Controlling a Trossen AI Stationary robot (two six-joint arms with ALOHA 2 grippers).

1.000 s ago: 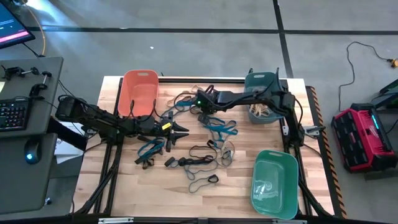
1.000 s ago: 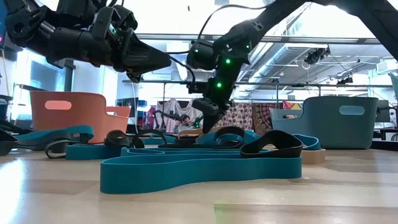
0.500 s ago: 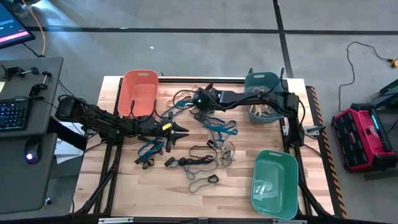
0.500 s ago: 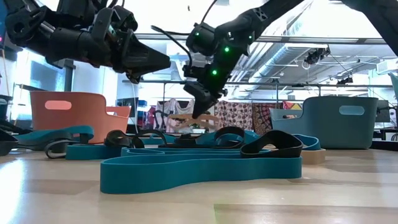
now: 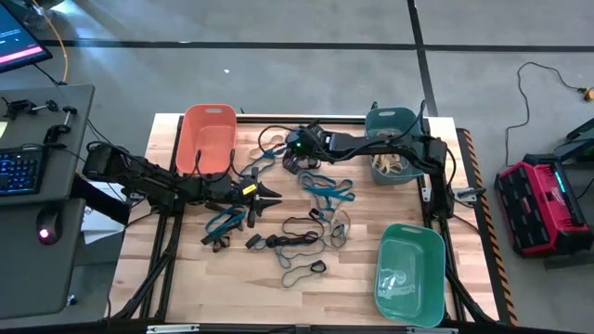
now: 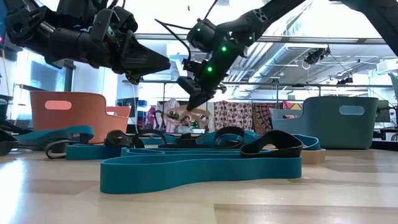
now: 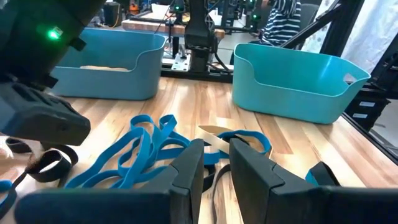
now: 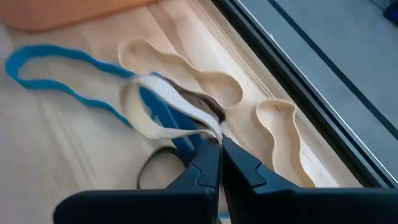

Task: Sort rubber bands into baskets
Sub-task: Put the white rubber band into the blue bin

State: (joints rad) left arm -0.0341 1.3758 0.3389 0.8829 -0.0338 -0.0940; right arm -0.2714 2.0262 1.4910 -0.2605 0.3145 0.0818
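My right gripper (image 8: 216, 144) is clenched on a tan band (image 8: 165, 127), probably alone, soft and light, so pinching one strand holds it.

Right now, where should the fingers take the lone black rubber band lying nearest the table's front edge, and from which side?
Pinch the black rubber band on one long strand near its middle, coming straight down from above. It stands on its edge on the table as a narrow loop, seemingly clear of the pile, so a sideways approach would probably just push it along.
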